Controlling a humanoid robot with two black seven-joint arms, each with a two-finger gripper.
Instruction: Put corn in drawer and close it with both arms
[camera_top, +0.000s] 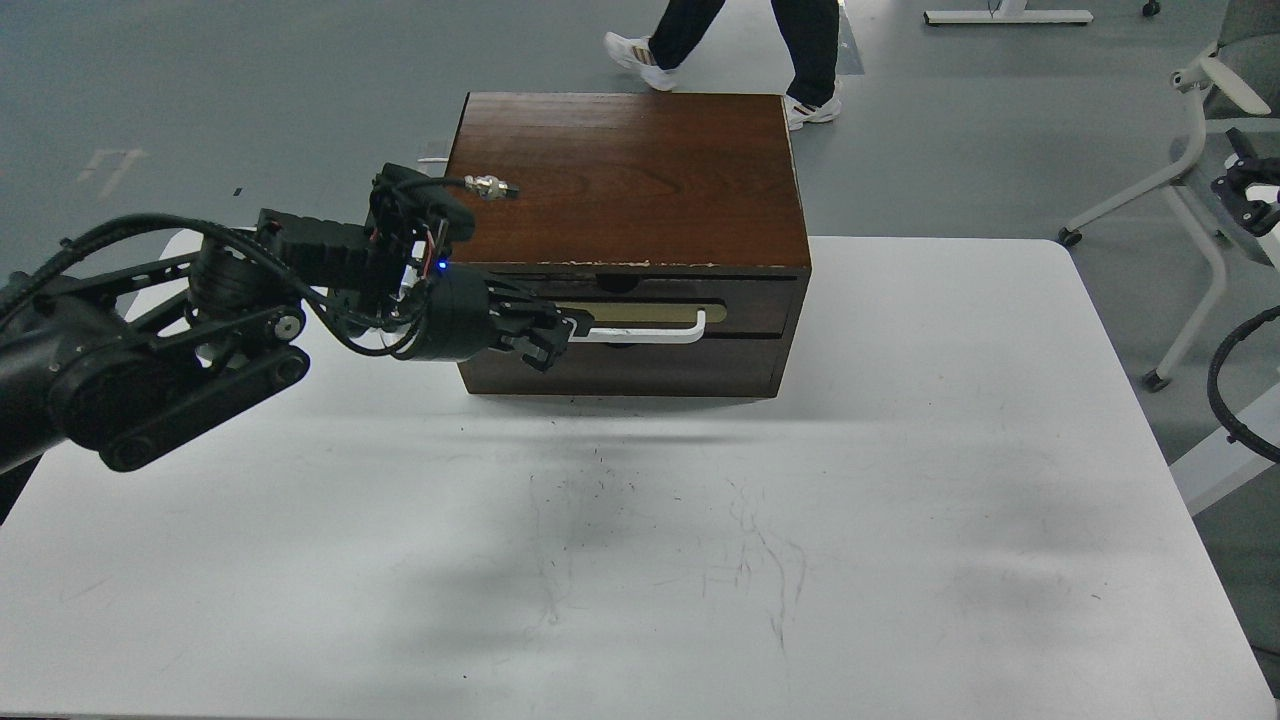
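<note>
Drawer (660, 300) sits flush or nearly flush in the box (620, 180), left gripper (553, 338) at the left end of the white handle (645, 333); fingers too dark to tell if they pinch it or are spread. Corn isn't visible anywhere (table (700, 560) shows none), so probably inside already, which would leave little beyond letting go. Right gripper is partly in view at the far right edge.

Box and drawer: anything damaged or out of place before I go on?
Yes. The box's top front edge is chipped, pale flecks along it. A small metal fitting over its top is part of the left gripper's wiring. The drawer looks shut, left gripper at the handle; no corn in view.
</note>
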